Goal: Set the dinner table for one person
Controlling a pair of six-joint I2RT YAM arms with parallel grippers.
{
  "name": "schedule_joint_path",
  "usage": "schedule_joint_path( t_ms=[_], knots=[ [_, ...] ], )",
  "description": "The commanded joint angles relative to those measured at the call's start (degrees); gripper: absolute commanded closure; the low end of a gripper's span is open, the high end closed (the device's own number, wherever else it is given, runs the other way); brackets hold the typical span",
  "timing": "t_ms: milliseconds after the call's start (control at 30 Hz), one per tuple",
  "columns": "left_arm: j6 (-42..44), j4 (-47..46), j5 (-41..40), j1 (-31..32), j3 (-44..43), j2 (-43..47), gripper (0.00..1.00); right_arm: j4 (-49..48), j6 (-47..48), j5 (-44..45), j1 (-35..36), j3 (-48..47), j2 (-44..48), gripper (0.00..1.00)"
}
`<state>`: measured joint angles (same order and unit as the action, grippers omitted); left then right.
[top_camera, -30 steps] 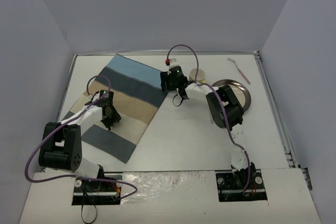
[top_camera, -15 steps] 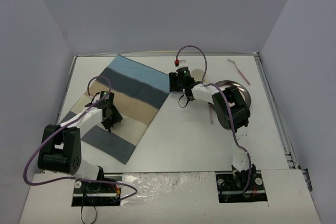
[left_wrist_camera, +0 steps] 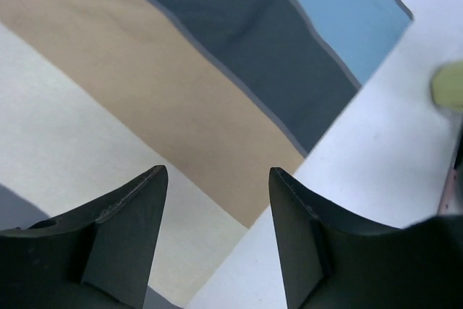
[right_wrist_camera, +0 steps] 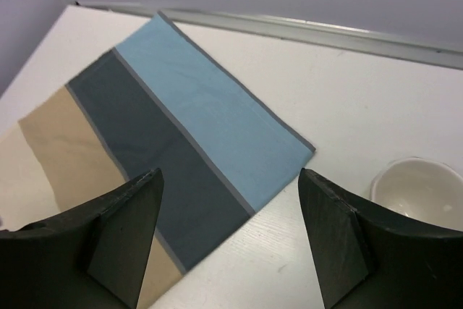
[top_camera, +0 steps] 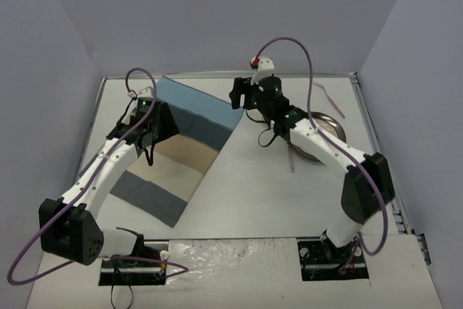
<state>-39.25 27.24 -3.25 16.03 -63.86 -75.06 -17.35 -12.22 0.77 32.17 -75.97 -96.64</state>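
Note:
The dinner table (top_camera: 249,193) is a large white top with metal edge rails. A blue, dark grey and beige striped placemat (top_camera: 184,132) lies flat on its left half, set at an angle. My left gripper (top_camera: 160,124) hovers open and empty over the placemat (left_wrist_camera: 181,85), near its middle. My right gripper (top_camera: 236,97) hovers open and empty above the placemat's far right corner (right_wrist_camera: 217,135). A cream cup (right_wrist_camera: 419,189) stands just right of that corner. A metal plate (top_camera: 331,134) lies at the right, partly hidden by my right arm.
A pink fork (top_camera: 330,99) lies near the far right rail. A pink utensil (top_camera: 291,161) lies beside the plate's left edge. Grey walls close in the table on three sides. The back rail (right_wrist_camera: 304,30) runs just beyond the placemat.

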Motion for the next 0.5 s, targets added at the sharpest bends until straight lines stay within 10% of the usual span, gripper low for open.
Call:
schedule_joint_path(
  t_ms=[0, 467],
  knots=[
    [2.9, -9.5, 3.2, 3.9, 1.3, -1.7, 0.51, -2.2, -3.4, 3.2, -1.3, 8.0, 13.4, 0.26],
    [1.1, -21.4, 4.9, 13.0, 2.0, -20.7, 0.66, 8.1, -8.6, 15.2, -3.2, 33.0, 47.8, 0.05]
  ],
)
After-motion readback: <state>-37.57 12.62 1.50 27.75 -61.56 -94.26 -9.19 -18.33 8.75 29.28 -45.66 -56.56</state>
